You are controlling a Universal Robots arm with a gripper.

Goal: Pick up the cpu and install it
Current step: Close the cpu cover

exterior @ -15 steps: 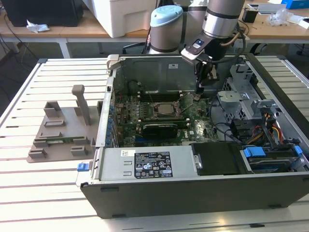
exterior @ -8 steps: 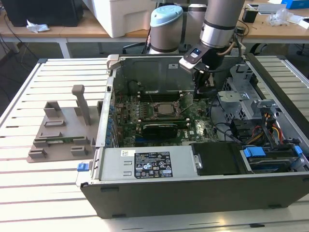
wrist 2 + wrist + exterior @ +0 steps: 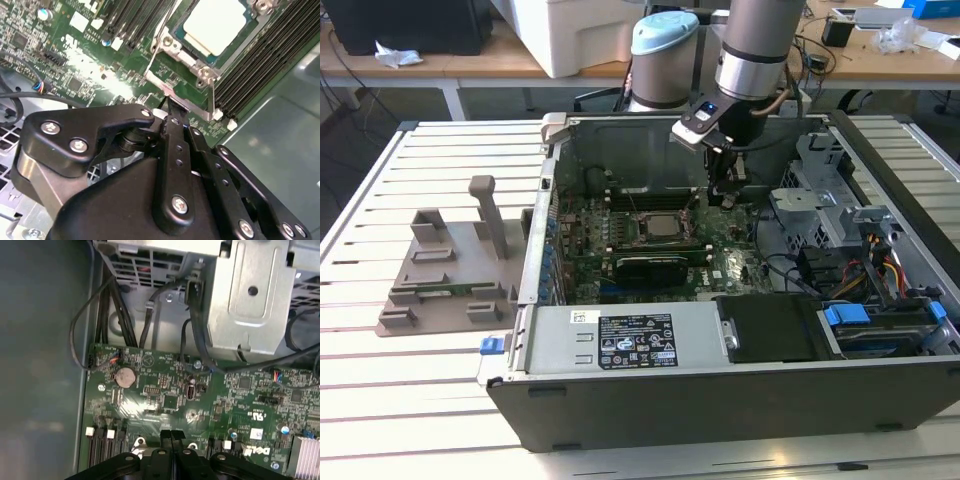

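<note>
Your black gripper (image 3: 171, 435) is closed, empty. Silver-grey square cpu (image 3: 215, 24), just beyond its tips: light, rigid, fragile; grip edges.

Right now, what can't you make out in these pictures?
- The chip: one side cut off by the picture edge, second wrist view.
- What the gripper touches: hidden behind its own black body, in both wrist views.
- Whether the chip sits flat: too small, exterior view.
</note>
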